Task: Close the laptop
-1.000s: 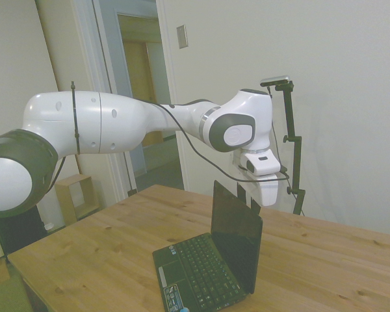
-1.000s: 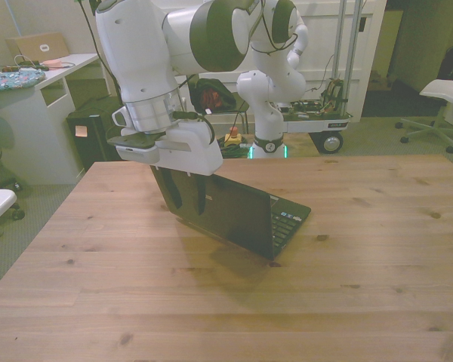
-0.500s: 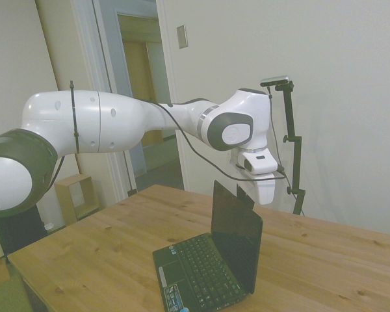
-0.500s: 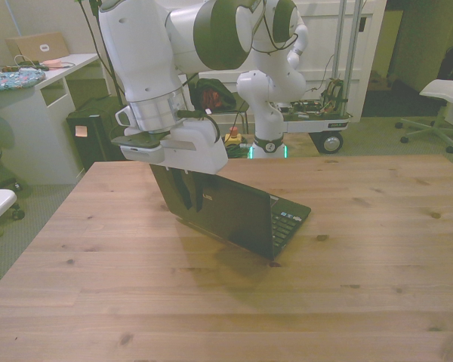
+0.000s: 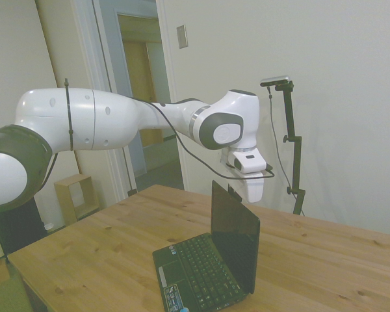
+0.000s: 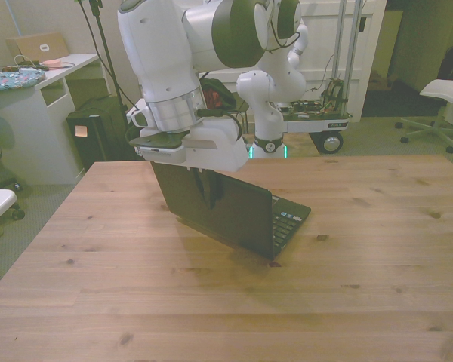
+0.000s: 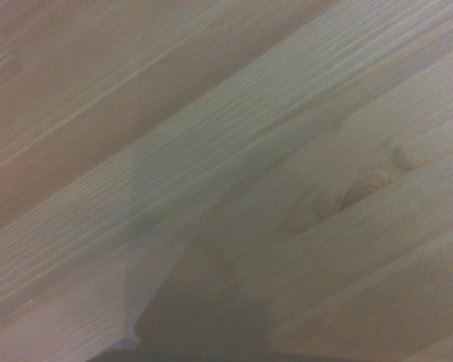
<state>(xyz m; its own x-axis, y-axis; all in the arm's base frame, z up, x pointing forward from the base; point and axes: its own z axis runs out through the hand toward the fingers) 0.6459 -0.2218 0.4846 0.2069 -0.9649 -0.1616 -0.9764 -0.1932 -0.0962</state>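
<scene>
A black laptop [image 5: 211,263] stands open near the middle of the wooden table [image 6: 362,264], its screen upright and leaning slightly back. In the front view I see the back of the laptop lid [image 6: 234,215] and part of the keyboard [image 6: 287,219]. My gripper [image 6: 209,190] hangs just behind the lid's top edge, fingers pointing down and slightly apart with nothing between them. From the side, the gripper [image 5: 236,193] sits right at the lid's upper corner. The wrist view shows blurred table wood [image 7: 234,151] with a shadow across it.
Bare tabletop surrounds the laptop on all sides. Beyond the table's far edge are a white desk [image 6: 38,83], a wheeled cart [image 6: 317,117] and an office chair [image 6: 442,98]. A wall stands behind the table in the side view.
The gripper has shifted toward the front view's right along the lid's top edge, closer to the lid in the side view. The lid's angle looks unchanged.
</scene>
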